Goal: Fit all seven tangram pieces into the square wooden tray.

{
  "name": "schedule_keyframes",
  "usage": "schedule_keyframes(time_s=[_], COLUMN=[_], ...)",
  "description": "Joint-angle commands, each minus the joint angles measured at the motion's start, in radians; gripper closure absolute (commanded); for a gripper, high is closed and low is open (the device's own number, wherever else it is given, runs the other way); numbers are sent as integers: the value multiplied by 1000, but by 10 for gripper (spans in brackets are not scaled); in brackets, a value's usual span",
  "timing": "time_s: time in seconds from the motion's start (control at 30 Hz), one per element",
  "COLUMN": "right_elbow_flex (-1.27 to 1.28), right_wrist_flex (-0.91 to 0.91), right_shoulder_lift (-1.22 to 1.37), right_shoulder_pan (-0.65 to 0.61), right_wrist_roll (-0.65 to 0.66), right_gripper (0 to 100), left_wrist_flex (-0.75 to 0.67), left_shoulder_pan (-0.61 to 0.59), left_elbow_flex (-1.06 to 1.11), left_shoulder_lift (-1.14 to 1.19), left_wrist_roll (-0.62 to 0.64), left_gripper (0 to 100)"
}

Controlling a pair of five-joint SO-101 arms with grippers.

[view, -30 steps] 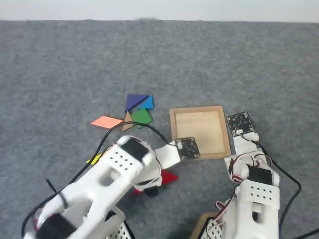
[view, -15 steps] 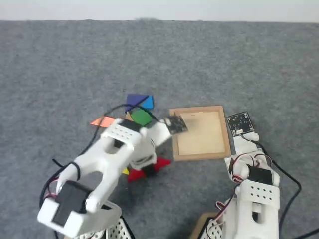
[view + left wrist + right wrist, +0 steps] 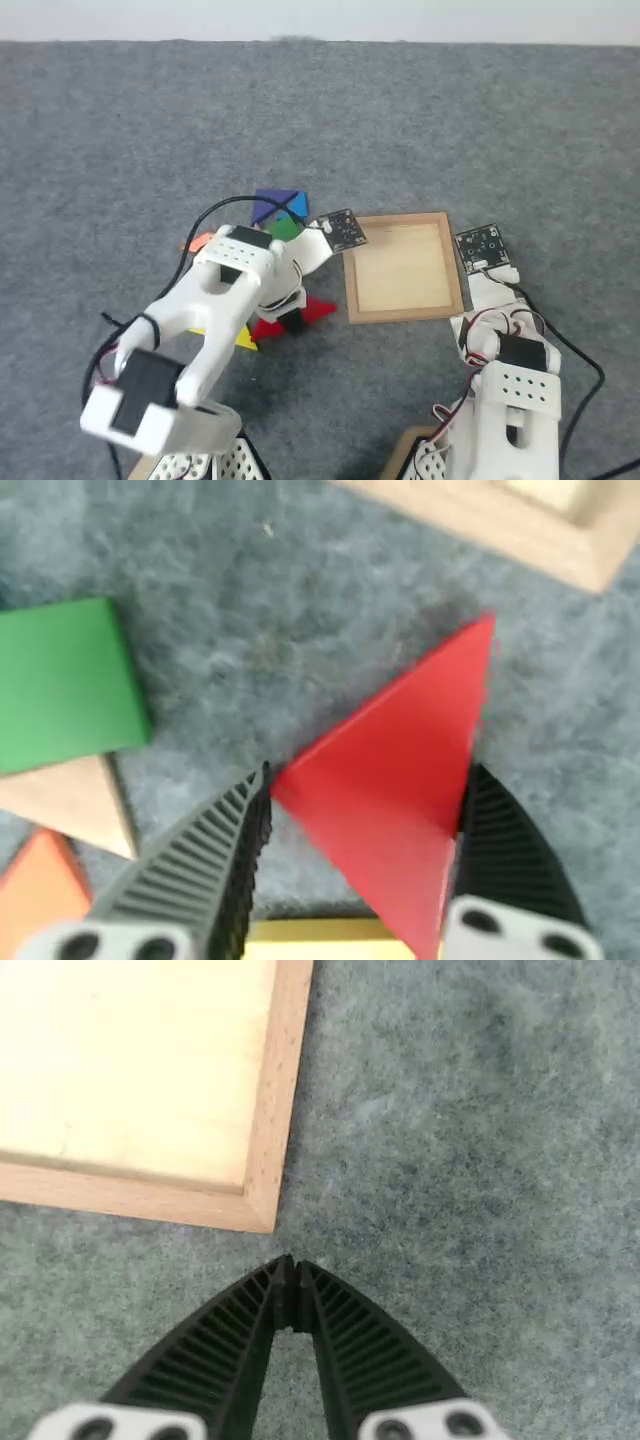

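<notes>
Left gripper pulled back off tray, open around red triangle; yellow piece mostly hidden beneath; right gripper closed beside tray corner.

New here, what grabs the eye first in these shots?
The red triangle, bright on the grey carpet beside the near left corner of the wooden tray, with the left gripper open around it. The tray looks bare inside, and the right gripper sits shut over the carpet just off its near right corner.
</notes>
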Motion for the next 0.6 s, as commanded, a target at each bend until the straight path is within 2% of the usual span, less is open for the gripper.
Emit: schedule_keyframes(time_s=[0.0, 0.2, 0.37, 0.57], right_elbow_flex=[-14, -14, -14, -14], right_wrist_flex=[-2, -4, -4, -4], right_shoulder_lift=[-27, -27, -27, -27], right_shoulder_pan=[-8, -8, -8, -8], right_wrist_roll=[11, 11, 11, 11], right_gripper=[989, 989, 989, 989], left_wrist_flex=[25, 110, 137, 133], left_shoulder_pan=[-37, -20, -2, -2], left_elbow_flex=[-91, -170, -174, -185], left_shoulder_lift=[55, 149, 160, 155], left_wrist_roll=[-9, -21, 9, 58], left_gripper=[714, 720, 839, 869])
